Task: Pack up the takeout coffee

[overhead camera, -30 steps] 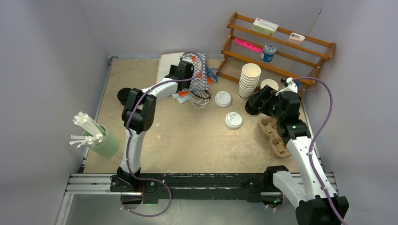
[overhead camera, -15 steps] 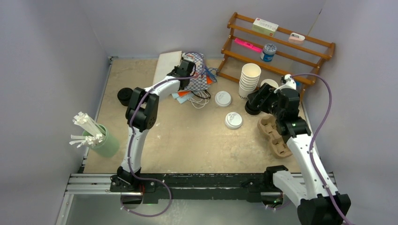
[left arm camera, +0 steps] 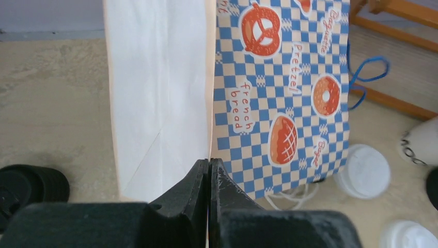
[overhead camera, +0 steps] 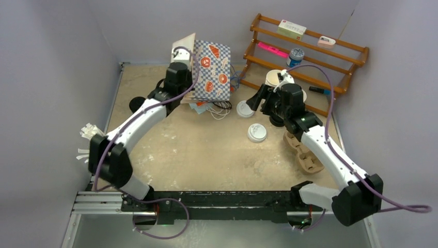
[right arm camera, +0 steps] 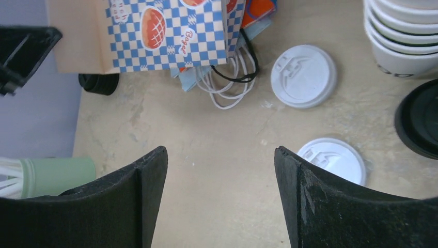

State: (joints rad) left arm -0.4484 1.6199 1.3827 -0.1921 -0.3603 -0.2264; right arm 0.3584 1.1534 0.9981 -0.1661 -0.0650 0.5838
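Left gripper (left arm camera: 209, 170): black fingers are pinching together on the creased corner fold of the paper bag (left arm camera: 279, 103), which has a blue-check bakery print and a plain white side panel, and are holding it upright near the far edge of the table (overhead camera: 206, 155).
Right gripper (right arm camera: 219, 152): jaws are standing apart, hovering over the sandy surface near two round white lids (right arm camera: 303, 76).
Loose black lids: lying on the table toward the far right corner, just beside the nested white cups (right arm camera: 403, 36).

Loose round black lids, flat on the table, just beside the stacked white cups (right arm camera: 400, 36).
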